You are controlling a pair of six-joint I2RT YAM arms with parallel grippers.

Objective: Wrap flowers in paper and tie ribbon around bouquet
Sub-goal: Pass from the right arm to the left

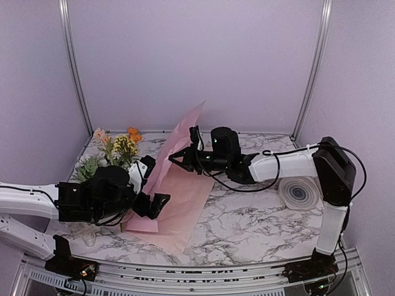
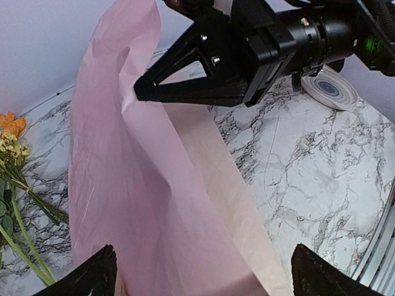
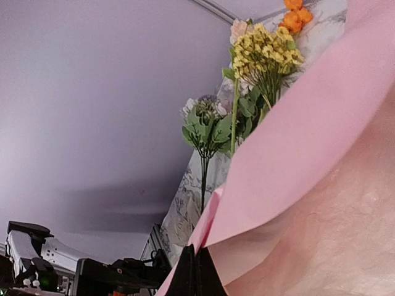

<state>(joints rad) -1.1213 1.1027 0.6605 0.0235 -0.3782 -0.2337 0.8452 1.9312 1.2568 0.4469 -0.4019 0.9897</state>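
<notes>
Leftmost, we see the flowers [image 1: 117, 148] lying on the marble desk [image 1: 247, 225] near its far left corner. Their orange, yellow and pale pink heads point toward the back wall and the green stems run toward the near side. They lie bare on the marble, just beside the paper rather than on it.

Just in front of them sits the left gripper [image 1: 154, 185], its jaws spread wide and holding nothing. In its own wrist camera we see the black fingertips [image 2: 92, 274] at the bottom corners, with the pink sheet filling the gap between them. We cannot tell whether they touch it.

Next comes the paper [image 1: 179, 206], a large pink sheet. Its near part lies flat on the desk, while its far left side is folded up into a tall flap whose top corner rises against the back wall.

The right gripper [image 1: 172, 157] reaches in from the right, jaws closed tight on that raised fold, pinching the paper between its tips above the desk.

Farther right, a round white spool [image 1: 299, 192] with dark rings lies flat on the desk beside the right arm, well apart from the paper.
</notes>
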